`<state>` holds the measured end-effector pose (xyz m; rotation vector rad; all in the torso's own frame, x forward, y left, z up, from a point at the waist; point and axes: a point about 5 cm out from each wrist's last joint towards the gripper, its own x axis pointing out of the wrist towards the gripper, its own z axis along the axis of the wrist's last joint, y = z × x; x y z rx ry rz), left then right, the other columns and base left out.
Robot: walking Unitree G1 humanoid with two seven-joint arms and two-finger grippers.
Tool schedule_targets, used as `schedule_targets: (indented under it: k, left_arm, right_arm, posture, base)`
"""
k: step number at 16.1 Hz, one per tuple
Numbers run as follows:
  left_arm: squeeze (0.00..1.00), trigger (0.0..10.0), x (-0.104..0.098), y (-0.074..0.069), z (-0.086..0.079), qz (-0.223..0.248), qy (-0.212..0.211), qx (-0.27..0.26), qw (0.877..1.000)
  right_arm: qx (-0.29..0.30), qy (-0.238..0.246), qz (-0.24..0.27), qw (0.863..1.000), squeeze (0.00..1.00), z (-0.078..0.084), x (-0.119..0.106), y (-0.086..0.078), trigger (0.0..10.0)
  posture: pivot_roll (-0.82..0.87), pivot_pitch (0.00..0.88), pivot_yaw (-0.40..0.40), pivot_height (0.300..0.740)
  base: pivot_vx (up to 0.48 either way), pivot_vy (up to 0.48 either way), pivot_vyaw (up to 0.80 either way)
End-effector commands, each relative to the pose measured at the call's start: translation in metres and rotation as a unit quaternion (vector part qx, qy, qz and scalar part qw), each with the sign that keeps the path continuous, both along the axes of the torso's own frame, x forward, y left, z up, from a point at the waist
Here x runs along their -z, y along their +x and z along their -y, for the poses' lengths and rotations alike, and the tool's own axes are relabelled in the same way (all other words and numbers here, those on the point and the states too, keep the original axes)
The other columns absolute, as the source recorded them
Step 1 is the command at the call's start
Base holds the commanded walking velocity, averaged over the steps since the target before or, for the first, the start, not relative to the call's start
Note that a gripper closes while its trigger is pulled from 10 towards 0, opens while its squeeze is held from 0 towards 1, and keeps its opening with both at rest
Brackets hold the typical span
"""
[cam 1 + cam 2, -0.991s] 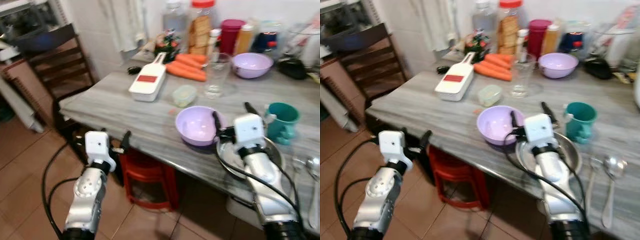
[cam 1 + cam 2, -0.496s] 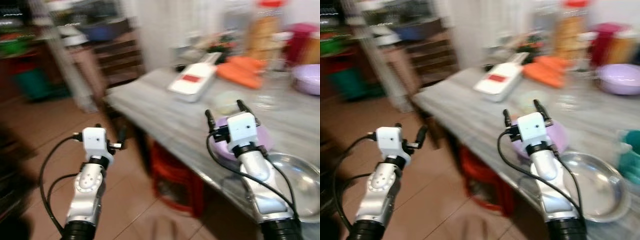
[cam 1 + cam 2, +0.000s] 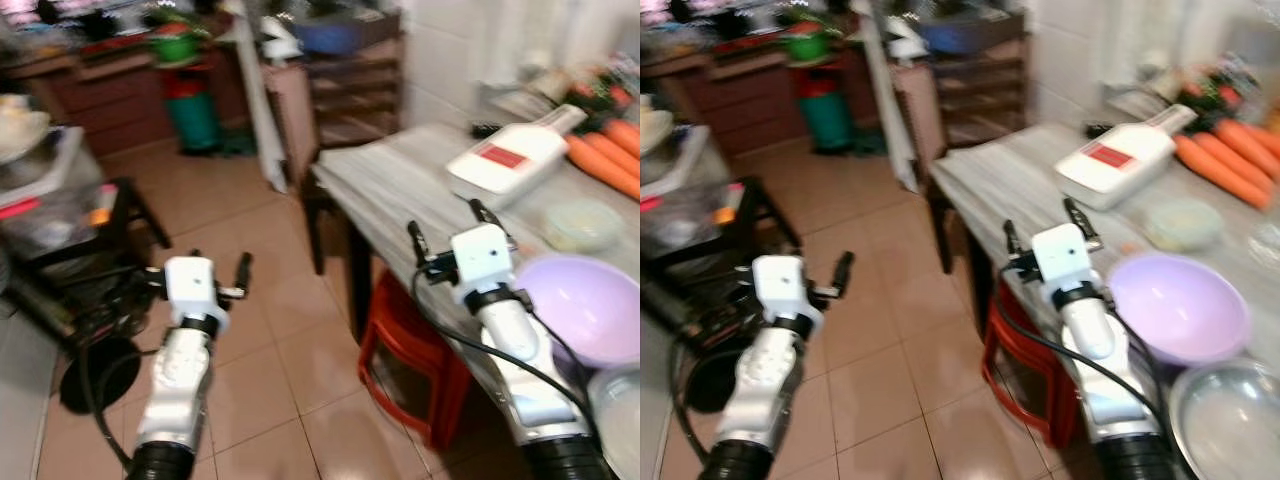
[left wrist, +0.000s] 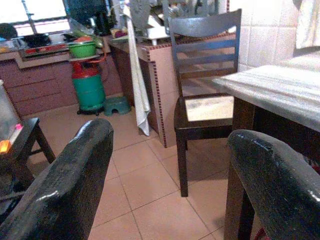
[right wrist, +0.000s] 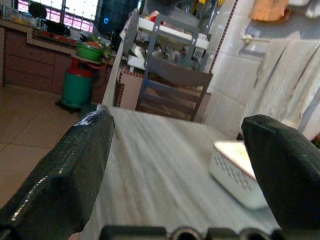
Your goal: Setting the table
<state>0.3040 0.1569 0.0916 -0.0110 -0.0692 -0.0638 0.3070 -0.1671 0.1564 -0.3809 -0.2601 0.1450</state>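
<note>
The grey wood-grain table (image 3: 400,190) fills the right side. On it lie a purple bowl (image 3: 585,305), the rim of a steel plate (image 3: 620,410), a small lidded container (image 3: 580,222), a white slicer (image 3: 510,160) and carrots (image 3: 605,160). My right gripper (image 3: 445,218) hovers open and holding nothing over the table's near edge, just left of the bowl; its wrist view looks along the tabletop to the slicer (image 5: 235,170). Out over the floor left of the table, my left gripper (image 3: 195,265) is open with nothing in it.
A dark wooden chair (image 4: 205,75) stands at the table's far end. A red stool (image 3: 410,350) sits under the table. A green gas cylinder (image 3: 190,110) and cabinets line the back; a low black stand (image 3: 90,230) is at the left. Tiled floor (image 3: 270,350) lies between.
The whole view has swung left, so the table now sits at the right and the kitchen floor shows. Both arms keep the same pose with fingers apart.
</note>
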Motion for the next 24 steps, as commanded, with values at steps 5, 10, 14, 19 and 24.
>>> schedule_targets:
  k: [5, 10, 14, 19, 24]
  left_arm:
    - [0.00, 10.0, 0.002, 0.001, -0.014, -0.002, 0.026, -0.040, 0.999]
    - [0.00, 10.0, 0.004, 0.001, -0.017, -0.004, 0.022, -0.057, 0.998]
    - [0.00, 10.0, 0.009, -0.003, -0.019, -0.005, 0.020, -0.081, 0.997]
    - [0.00, 10.0, 0.016, -0.014, -0.027, -0.009, 0.008, -0.121, 0.993]
    - [0.00, 10.0, 0.025, -0.018, -0.022, -0.027, 0.009, -0.118, 0.993]
  right_arm:
    - [-0.020, 0.005, 0.005, 1.000, 0.00, -0.011, -0.002, -0.002, 10.0]
    - [-0.027, 0.009, -0.001, 1.000, 0.00, -0.013, 0.000, 0.000, 10.0]
    - [-0.046, 0.039, -0.025, 0.998, 0.00, -0.021, 0.009, 0.006, 10.0]
    - [-0.075, 0.052, -0.054, 0.994, 0.00, -0.035, 0.019, 0.014, 10.0]
    - [-0.056, 0.083, -0.071, 0.992, 0.00, -0.031, 0.028, 0.015, 10.0]
  posture:
    - [-0.08, 0.000, 0.126, 0.740]
    - [-0.07, 0.000, 0.102, 0.740]
    - [-0.03, 0.000, 0.050, 0.740]
    - [0.03, 0.000, -0.009, 0.740]
    - [0.03, 0.000, 0.004, 0.740]
  base:
    - [0.000, 0.000, 0.80]
    - [0.000, 0.000, 0.80]
    - [0.000, 0.000, 0.20]
    - [0.000, 0.000, 0.00]
    - [0.000, 0.124, 0.00]
